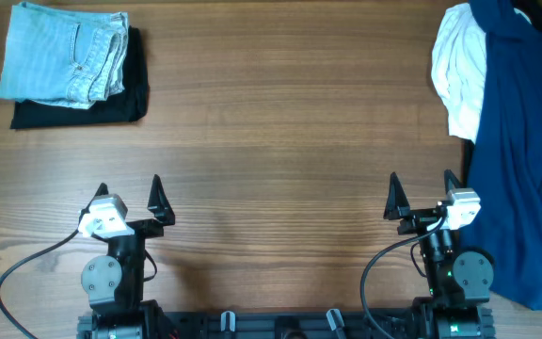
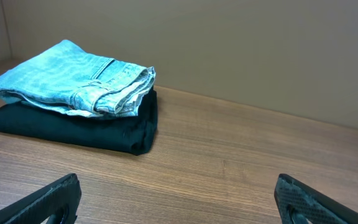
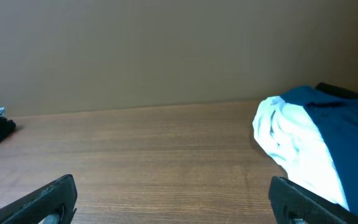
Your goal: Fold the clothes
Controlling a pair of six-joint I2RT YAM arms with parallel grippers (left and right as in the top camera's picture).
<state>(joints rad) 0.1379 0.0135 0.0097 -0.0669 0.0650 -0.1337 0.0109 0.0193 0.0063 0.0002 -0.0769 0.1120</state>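
Note:
Folded light-blue jeans [image 1: 64, 52] lie on top of a folded black garment [image 1: 125, 99] at the table's far left; both show in the left wrist view, the jeans [image 2: 73, 78] above the black garment [image 2: 92, 127]. An unfolded dark-blue garment [image 1: 525, 160] is heaped along the right edge, over a crumpled white garment [image 1: 459, 71]; the right wrist view shows the white one [image 3: 294, 146] and the blue one [image 3: 347, 121]. My left gripper [image 1: 128, 196] is open and empty near the front edge [image 2: 179, 199]. My right gripper [image 1: 423, 193] is open and empty beside the blue garment [image 3: 173, 199].
The wooden table [image 1: 271, 141] stretches between the two piles. Black cables [image 1: 26, 273] run from both arm bases at the front edge. A plain wall stands behind the table in the wrist views.

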